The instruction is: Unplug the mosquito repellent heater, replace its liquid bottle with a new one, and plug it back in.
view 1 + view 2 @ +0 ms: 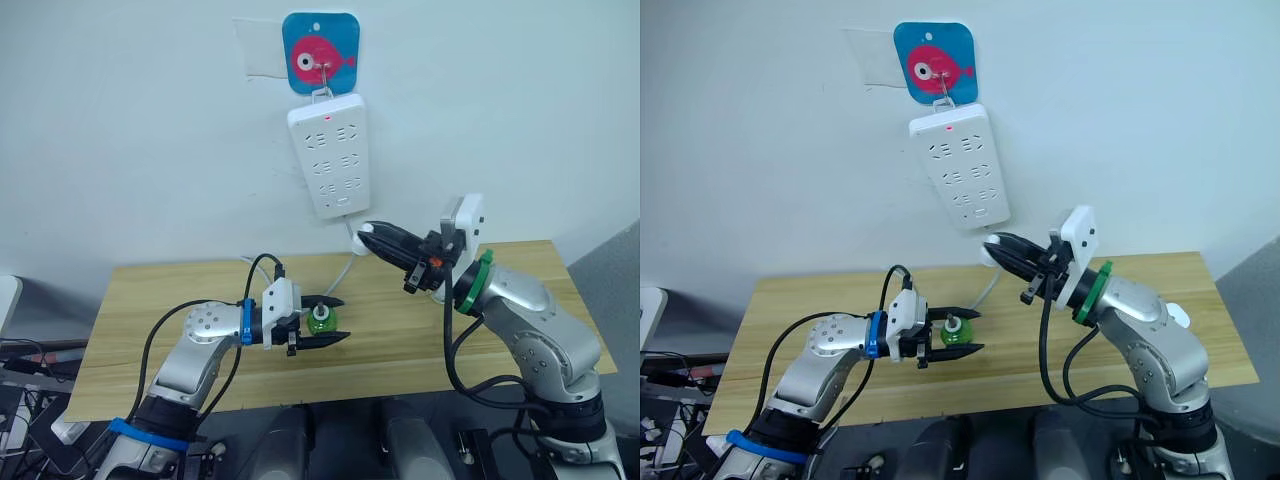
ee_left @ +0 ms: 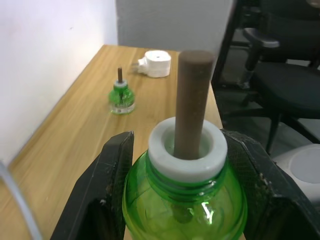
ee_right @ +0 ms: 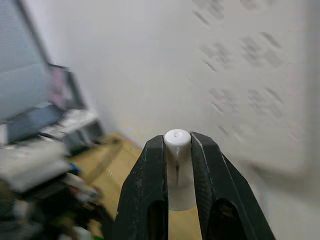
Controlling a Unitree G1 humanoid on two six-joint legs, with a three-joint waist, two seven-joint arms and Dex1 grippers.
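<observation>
Low in the centre of the left eye view, the left gripper (image 1: 335, 320) is clamped around a clear green plastic liquid bottle (image 2: 185, 200) with a white collar and a brown wick rod (image 2: 194, 100). One black finger is pressed on each shoulder, so the bottle is held upright above the light wooden table (image 1: 180, 290), probably to keep the wick clean and the liquid in. Beyond it, in the upper left of the left wrist view, a second small green bottle (image 2: 121, 97) stands on the table. Just past that lies the white rounded mosquito repellent heater (image 2: 155, 63), unplugged and apart from both bottles. Right of centre, the raised right gripper (image 1: 368, 236) pinches a small white rounded piece (image 3: 177, 165), perhaps a cap; I cannot tell. Farthest, upper centre, the long white power strip (image 1: 330, 155) hangs on the wall.
</observation>
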